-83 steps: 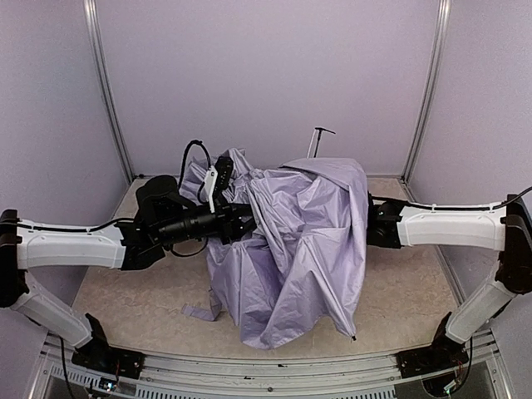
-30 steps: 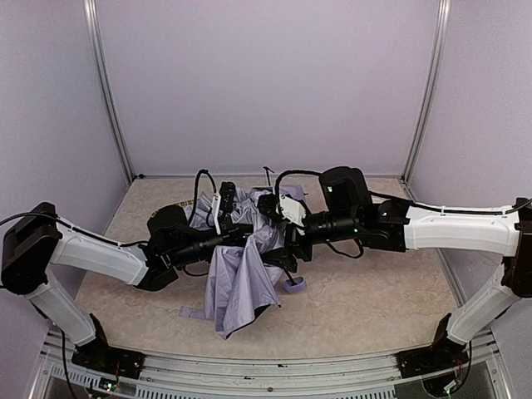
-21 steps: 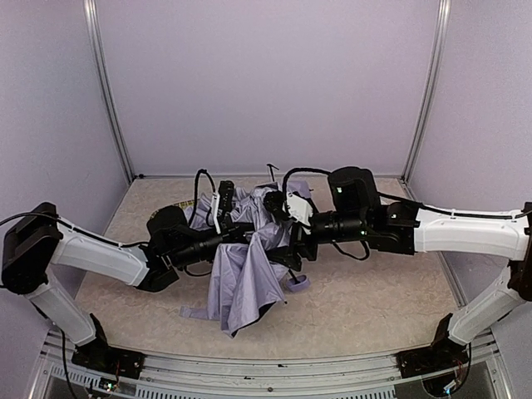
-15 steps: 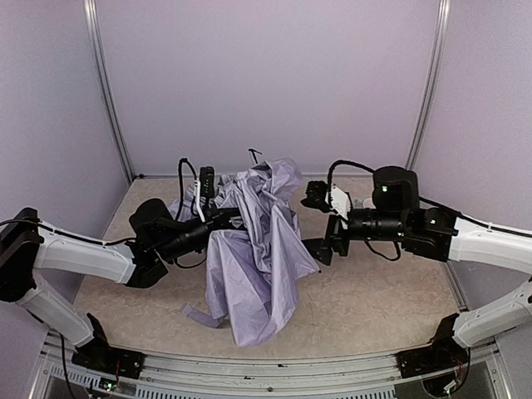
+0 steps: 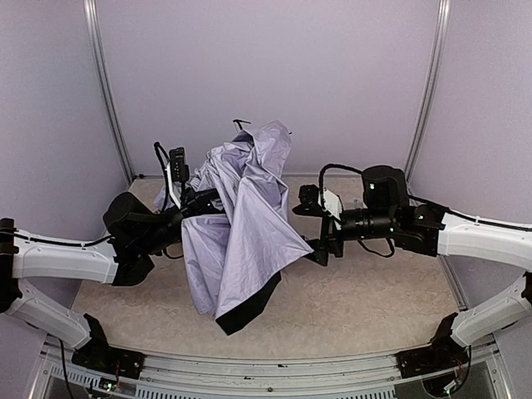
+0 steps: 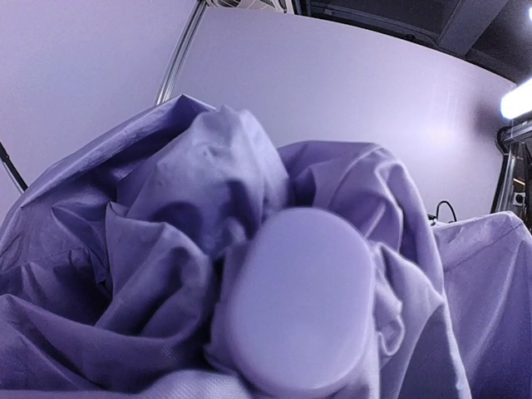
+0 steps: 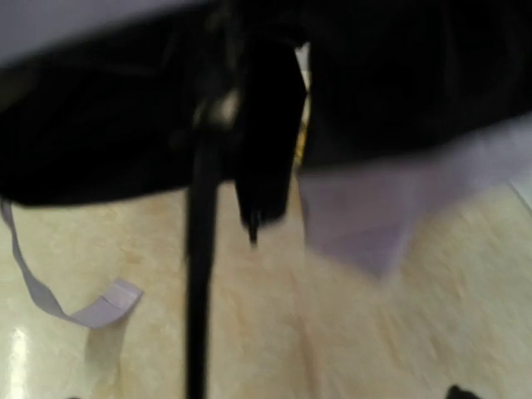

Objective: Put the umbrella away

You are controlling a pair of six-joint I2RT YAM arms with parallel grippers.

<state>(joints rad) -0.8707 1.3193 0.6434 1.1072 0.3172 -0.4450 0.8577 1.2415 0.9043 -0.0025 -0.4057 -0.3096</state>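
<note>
The umbrella (image 5: 241, 216) hangs half-collapsed above the table's middle, pale lavender canopy crumpled, with a black underside edge (image 5: 249, 309) at its lowest point. My left gripper (image 5: 199, 202) is buried in the fabric on the canopy's left side and holds it up, its fingers hidden. In the left wrist view the lavender handle (image 6: 295, 303) fills the near middle, wrapped in canopy folds (image 6: 150, 233). My right gripper (image 5: 316, 226) stands open just right of the canopy, holding nothing. The right wrist view is blurred: black underside (image 7: 125, 125) above, a thin black rod (image 7: 199, 283), no fingers showing.
The beige tabletop (image 5: 374, 291) is walled by lavender panels with metal posts (image 5: 108, 91) at the back corners. A metal rail (image 5: 266, 366) runs along the near edge. The umbrella's lavender strap (image 7: 83, 309) dangles low over the table.
The left arm has lifted the umbrella higher and drawn it left. The right gripper has come off the umbrella and backed away to the right.
</note>
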